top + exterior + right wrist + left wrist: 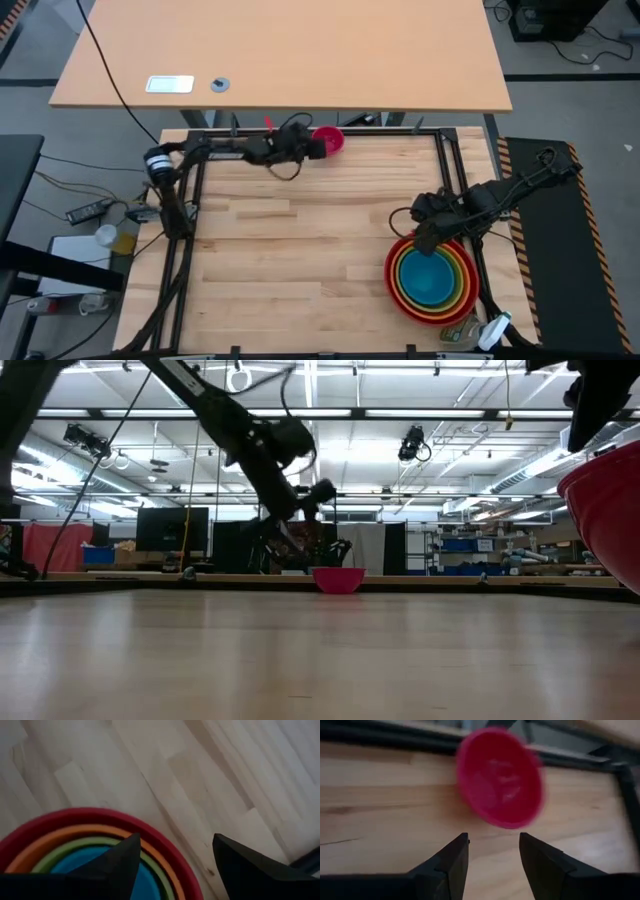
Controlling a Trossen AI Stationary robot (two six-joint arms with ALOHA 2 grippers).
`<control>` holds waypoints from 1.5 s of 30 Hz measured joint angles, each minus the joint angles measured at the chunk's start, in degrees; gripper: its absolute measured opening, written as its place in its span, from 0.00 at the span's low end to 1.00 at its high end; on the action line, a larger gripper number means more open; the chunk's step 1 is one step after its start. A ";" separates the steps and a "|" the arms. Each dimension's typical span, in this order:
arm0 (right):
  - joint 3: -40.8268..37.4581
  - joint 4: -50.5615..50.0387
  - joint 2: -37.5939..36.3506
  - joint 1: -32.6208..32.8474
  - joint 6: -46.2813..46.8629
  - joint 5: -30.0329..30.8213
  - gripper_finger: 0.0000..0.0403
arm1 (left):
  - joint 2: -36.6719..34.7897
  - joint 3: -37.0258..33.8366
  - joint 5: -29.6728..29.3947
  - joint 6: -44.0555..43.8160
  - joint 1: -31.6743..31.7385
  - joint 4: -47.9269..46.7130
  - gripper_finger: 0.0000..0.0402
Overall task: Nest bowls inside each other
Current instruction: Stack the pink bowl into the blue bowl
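Observation:
A small magenta pink bowl [328, 138] stands upright on its base at the table's far edge, also clear in the left wrist view [500, 777] and the low view [339, 579]. My left gripper [312, 147] is open just short of it, fingers apart and touching nothing. At the near right, red, orange, lime green and blue bowls [432, 281] sit nested, the blue innermost [95, 867]. My right gripper [428, 240] hangs open above the stack's far rim, holding nothing.
A black metal frame [440, 160] borders the wooden table. A second, lighter table [280, 50] stands beyond the far edge. The middle of the wooden top between the pink bowl and the stack lies bare [300, 250].

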 joint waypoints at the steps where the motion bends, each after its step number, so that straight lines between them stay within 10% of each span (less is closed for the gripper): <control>1: 0.02 0.20 0.00 0.00 0.00 0.56 0.63 | 1.43 0.95 0.95 0.00 0.83 -1.02 0.44; 22: 0.02 4.67 0.04 -0.07 2.57 10.09 0.62 | 11.39 3.96 6.30 -5.15 5.80 7.64 0.43; 33: 0.02 6.07 0.20 -2.34 4.90 6.96 0.62 | 11.37 3.97 8.89 -1.17 5.66 6.69 0.05; 45: 0.02 7.31 0.20 -5.46 7.26 7.95 0.62 | 5.05 3.97 10.99 9.83 3.35 2.32 0.02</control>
